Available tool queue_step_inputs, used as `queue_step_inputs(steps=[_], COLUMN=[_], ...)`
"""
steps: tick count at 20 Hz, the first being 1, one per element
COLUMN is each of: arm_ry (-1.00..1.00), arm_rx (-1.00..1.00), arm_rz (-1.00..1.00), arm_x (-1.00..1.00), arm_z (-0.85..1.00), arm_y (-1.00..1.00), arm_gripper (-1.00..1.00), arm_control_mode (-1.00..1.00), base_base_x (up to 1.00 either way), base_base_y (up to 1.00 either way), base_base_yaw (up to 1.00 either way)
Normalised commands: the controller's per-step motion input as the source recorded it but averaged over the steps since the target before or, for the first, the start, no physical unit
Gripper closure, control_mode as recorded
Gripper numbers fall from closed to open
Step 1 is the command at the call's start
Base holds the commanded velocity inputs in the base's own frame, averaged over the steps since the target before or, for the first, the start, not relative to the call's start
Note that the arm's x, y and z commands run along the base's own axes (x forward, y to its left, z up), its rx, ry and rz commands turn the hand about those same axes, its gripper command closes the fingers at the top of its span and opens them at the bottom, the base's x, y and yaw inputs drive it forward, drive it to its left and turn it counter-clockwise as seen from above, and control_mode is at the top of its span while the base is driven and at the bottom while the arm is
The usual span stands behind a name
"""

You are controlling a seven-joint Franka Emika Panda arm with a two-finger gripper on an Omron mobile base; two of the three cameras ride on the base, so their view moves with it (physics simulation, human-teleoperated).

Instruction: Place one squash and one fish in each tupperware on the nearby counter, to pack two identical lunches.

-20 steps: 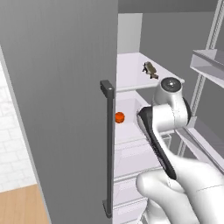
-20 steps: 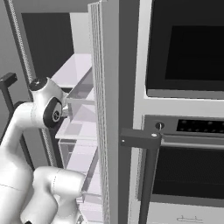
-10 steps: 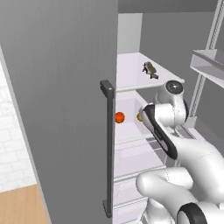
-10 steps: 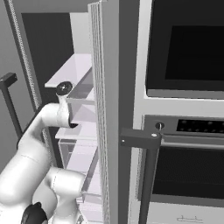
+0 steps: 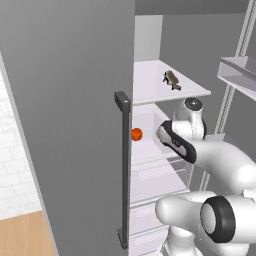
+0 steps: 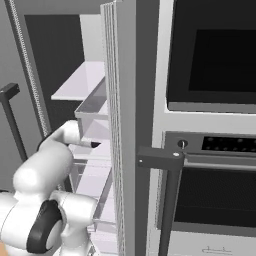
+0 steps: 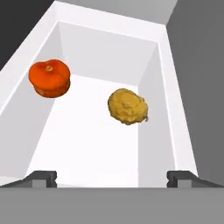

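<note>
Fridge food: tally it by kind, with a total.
Squash: 2, an orange one and a yellow one, both in the white bin.
Fish: 1, on the top shelf.
Total: 3

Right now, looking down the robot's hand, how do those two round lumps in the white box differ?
The orange-red squash is smooth and flattened, with a small stem dimple on top; the yellow-ochre squash is bumpy and dull. The orange-red squash sits against the bin's left wall, the yellow-ochre squash nearer its right wall. They are close in size, lie apart on the same white floor, and neither is touched by the open gripper.
</note>
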Motion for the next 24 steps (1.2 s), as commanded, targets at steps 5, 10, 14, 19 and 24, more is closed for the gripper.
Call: queue_step_inputs(steps=[5,10,14,19,24], arm_ry=[0.12,0.05,0.01,0.00,0.00], arm_rx=[0.00,0.00,0.00,0.00,0.00], arm_rz=[0.00,0.00,0.00,0.00,0.00], arm_x=[0.40,0.72,0.56,0.21,0.19], arm_z=[-0.26,-0.11,-0.07,-0.32,-0.12], arm_y=[0.00,0.00,-0.01,-0.03,0.00], arm_gripper=[-1.00,-1.00,-1.00,-1.00,-1.00], arm_control_mode=[-1.00,-1.00,-1.00,-1.00,-1.00], base_base_x=[0.00,0.00,0.00,0.00,0.00], base_base_y=[0.00,0.00,0.00,0.00,0.00], base_base_yaw=[0.00,0.00,0.00,0.00,0.00])
